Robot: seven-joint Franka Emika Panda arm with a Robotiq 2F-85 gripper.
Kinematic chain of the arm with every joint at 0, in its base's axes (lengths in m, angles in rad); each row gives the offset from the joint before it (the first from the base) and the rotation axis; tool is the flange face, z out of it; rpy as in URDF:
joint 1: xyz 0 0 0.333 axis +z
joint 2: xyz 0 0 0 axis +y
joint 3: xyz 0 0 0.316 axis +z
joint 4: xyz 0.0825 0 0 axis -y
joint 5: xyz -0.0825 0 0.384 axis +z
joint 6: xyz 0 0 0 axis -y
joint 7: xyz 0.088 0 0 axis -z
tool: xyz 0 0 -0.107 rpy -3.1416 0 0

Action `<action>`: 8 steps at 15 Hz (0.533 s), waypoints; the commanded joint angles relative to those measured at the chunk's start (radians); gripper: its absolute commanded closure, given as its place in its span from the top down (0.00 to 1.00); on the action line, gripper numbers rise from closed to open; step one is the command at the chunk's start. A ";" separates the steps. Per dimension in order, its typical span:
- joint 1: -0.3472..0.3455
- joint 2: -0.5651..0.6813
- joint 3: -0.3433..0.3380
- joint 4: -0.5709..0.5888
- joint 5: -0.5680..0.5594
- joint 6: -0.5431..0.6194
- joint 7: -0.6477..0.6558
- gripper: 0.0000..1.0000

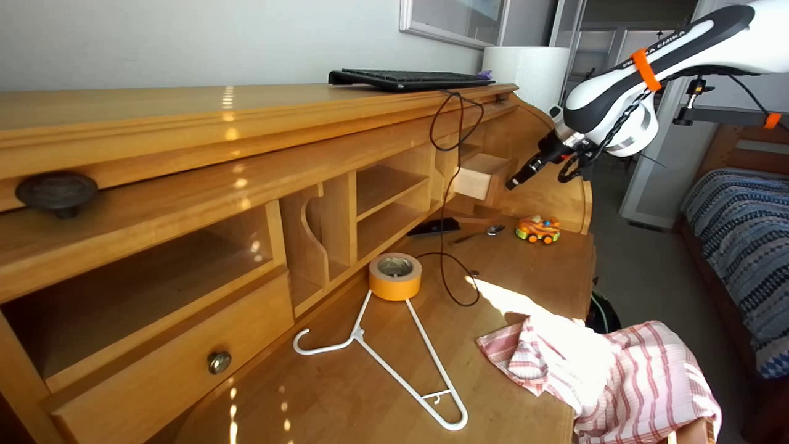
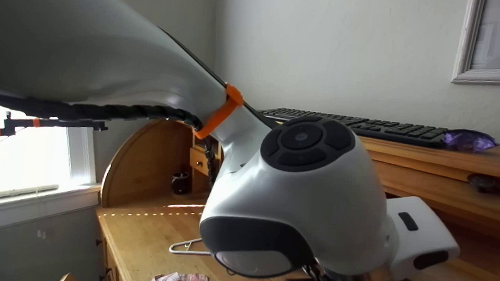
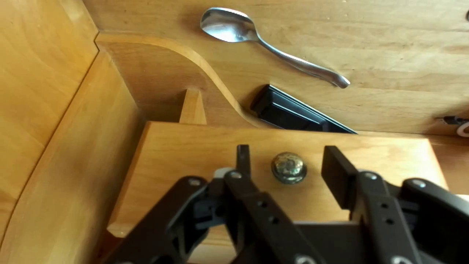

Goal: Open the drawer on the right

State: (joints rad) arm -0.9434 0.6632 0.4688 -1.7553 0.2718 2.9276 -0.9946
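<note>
The small honey-brown drawer (image 1: 481,177) stands pulled out of the far end of the desk hutch in an exterior view, its paler wooden side showing. In the wrist view its flat front (image 3: 190,157) faces the camera and carries a round metal knob (image 3: 289,168). My gripper (image 3: 287,159) is open, with one finger on each side of the knob and a gap to it on both sides. In an exterior view the gripper (image 1: 513,184) is just in front of the drawer front. In an exterior view the arm (image 2: 298,208) hides much of the hutch.
A spoon (image 3: 231,27) and a black object (image 3: 293,110) lie below the drawer. A toy car (image 1: 538,229), tape roll (image 1: 395,287), white hanger (image 1: 394,370) and cloth (image 1: 567,357) are on the desk. A cable (image 1: 445,246) hangs from the keyboard (image 1: 407,79). A larger drawer (image 1: 154,364) is shut.
</note>
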 commanded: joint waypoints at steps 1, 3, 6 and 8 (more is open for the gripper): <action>0.014 -0.017 -0.009 -0.048 -0.003 0.066 0.012 0.88; 0.055 -0.064 -0.061 -0.092 -0.026 0.097 0.070 0.99; 0.187 -0.170 -0.240 -0.198 -0.093 0.197 0.209 1.00; 0.282 -0.261 -0.388 -0.297 -0.148 0.213 0.322 1.00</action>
State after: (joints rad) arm -0.7917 0.5611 0.2762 -1.8771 0.2070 3.1019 -0.8459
